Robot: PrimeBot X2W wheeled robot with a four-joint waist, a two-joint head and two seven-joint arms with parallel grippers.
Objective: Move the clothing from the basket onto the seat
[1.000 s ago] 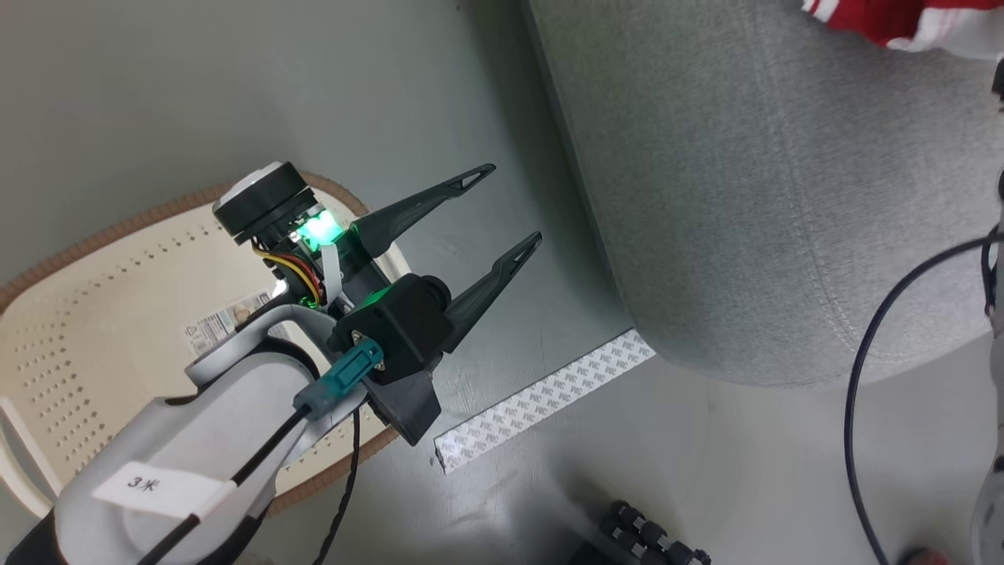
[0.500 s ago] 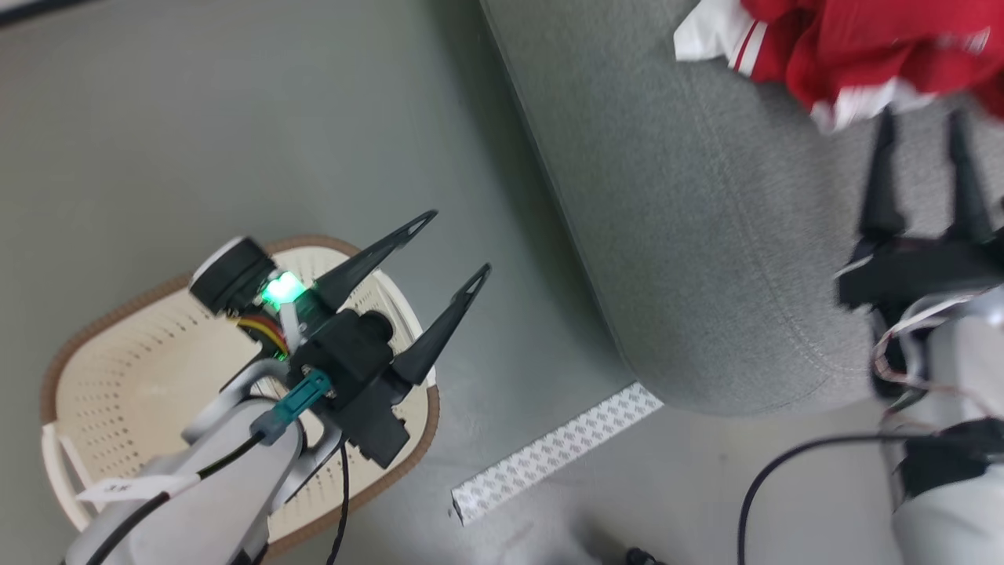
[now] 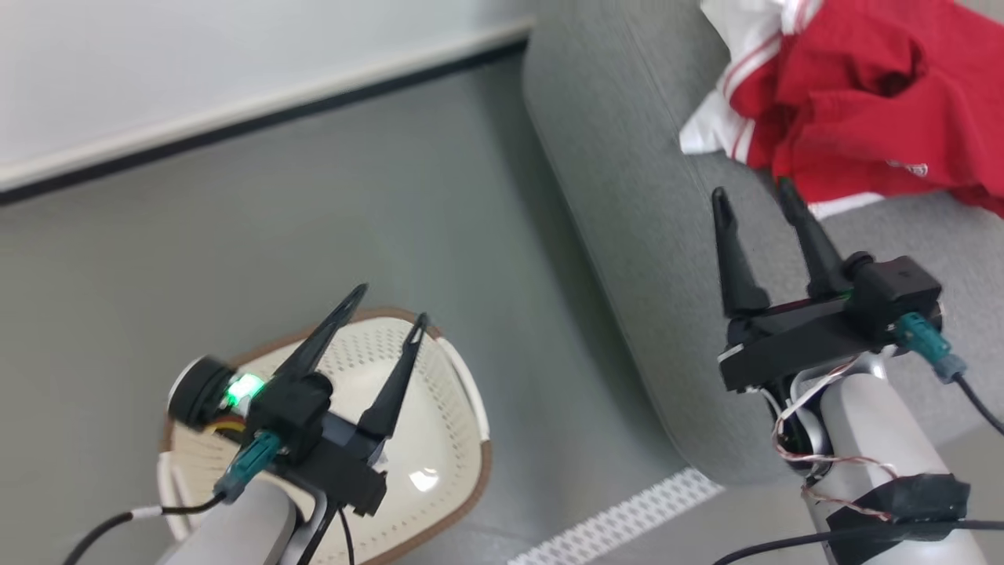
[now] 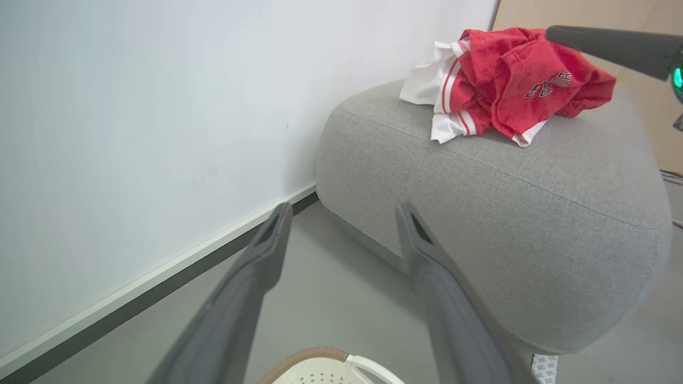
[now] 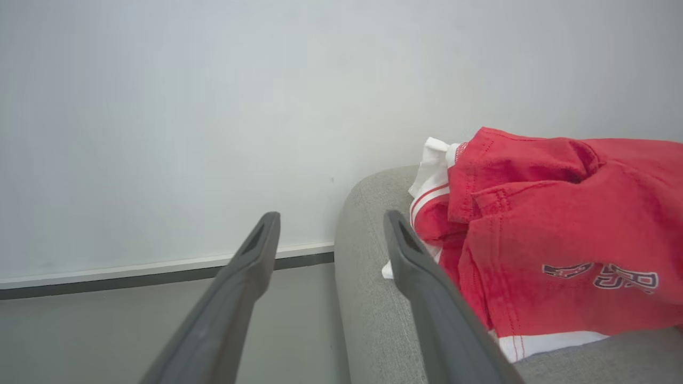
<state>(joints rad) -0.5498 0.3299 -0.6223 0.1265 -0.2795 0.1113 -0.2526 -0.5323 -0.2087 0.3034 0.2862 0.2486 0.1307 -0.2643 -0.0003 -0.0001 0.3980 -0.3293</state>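
Soft red fabric clothing (image 3: pixel 855 102) w/ white panels and thin red stripe trim lies in a crumpled heap on top of the large grey woven-fabric sofa seat (image 3: pixel 627 204), near the seat's rounded end by the wall. One red piece carries lettering, seen in both wrist views.

The right gripper (image 3: pixel 751 188), two long dark fingers, hangs over the seat just short of the heap. Its fingers are spread apart w/ nothing between them. In head view one fingertip meets the heap's lower white hem; touching or only overlapping, can't tell.

The left gripper (image 3: pixel 392 303) is above the cream-white oval perforated plastic basket (image 3: pixel 451 471) w/ brown rim band. Its fingers are parted too, holding nothing. A green light (image 3: pixel 243 387) glows on that wrist unit.

The basket stands on the grey floor (image 3: pixel 314 196) beside the seat but apart from it, w/ a stretch of floor between. What shows of its inside is cream plastic w/ a glare spot; the arm hides the rest.

A white patterned tape strip (image 3: pixel 620 522) lies on the floor, running up to the seat's lower corner. A white wall (image 3: pixel 196 63) w/ a dark baseboard line runs behind both.
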